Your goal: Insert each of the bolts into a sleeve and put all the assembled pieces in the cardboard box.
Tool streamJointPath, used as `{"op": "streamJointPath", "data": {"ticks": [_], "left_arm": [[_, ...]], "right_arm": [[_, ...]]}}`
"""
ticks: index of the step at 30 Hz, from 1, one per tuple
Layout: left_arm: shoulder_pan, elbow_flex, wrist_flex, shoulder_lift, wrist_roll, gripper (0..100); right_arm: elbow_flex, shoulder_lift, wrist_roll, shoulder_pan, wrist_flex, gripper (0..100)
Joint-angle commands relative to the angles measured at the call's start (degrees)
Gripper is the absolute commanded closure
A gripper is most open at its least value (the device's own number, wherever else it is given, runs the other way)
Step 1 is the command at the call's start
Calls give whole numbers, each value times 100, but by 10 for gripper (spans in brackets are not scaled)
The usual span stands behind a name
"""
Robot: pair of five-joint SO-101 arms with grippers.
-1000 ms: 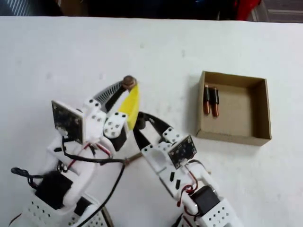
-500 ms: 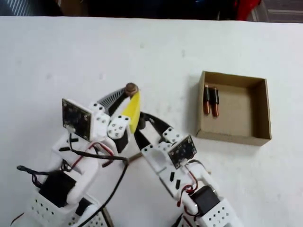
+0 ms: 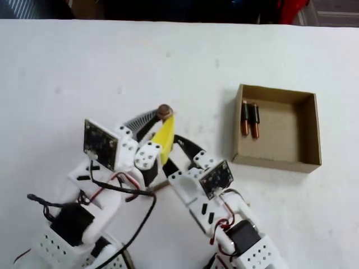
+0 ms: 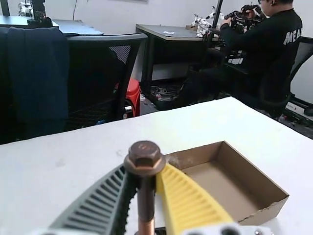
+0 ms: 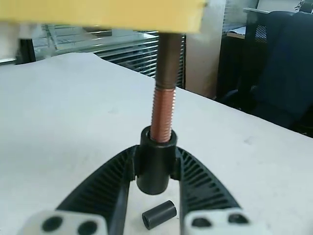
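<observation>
My left gripper (image 3: 162, 116), with one grey and one yellow finger, is shut on a copper bolt (image 3: 164, 110) held upright, head up (image 4: 145, 157). Directly under it my right gripper (image 5: 155, 164), with black fingers (image 3: 188, 147), is shut on a black sleeve (image 5: 155, 167) that stands upright. The bolt's threaded end (image 5: 162, 113) sits in the sleeve's top opening. In the high view the sleeve is hidden beneath the yellow finger. The cardboard box (image 3: 277, 94) stands to the right with two assembled pieces (image 3: 249, 119) in its left part.
A loose black sleeve (image 5: 159, 214) lies on the table just below the right gripper. A thin brown piece (image 3: 159, 185) lies between the two arms, partly hidden. The box (image 4: 230, 181) stands close to the right of both grippers. White table stretches behind and to the left.
The left gripper has carried the bolt to the right and toward the front, over the right gripper's sleeve. The right arm has stayed still.
</observation>
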Motion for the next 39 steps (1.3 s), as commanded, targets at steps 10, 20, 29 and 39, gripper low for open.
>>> {"op": "streamJointPath", "data": {"ticks": [10, 20, 29, 39], "left_arm": [[215, 53, -246, -84, 26, 980], [224, 686, -246, -92, 26, 980], [224, 668, -44, -92, 26, 980], [224, 659, 193, -92, 26, 911]], "right_arm": [[53, -75, 26, 31, 4, 981], [53, -75, 35, 31, 13, 981], [53, -75, 53, 40, 13, 981], [53, -75, 62, 40, 13, 981]]}}
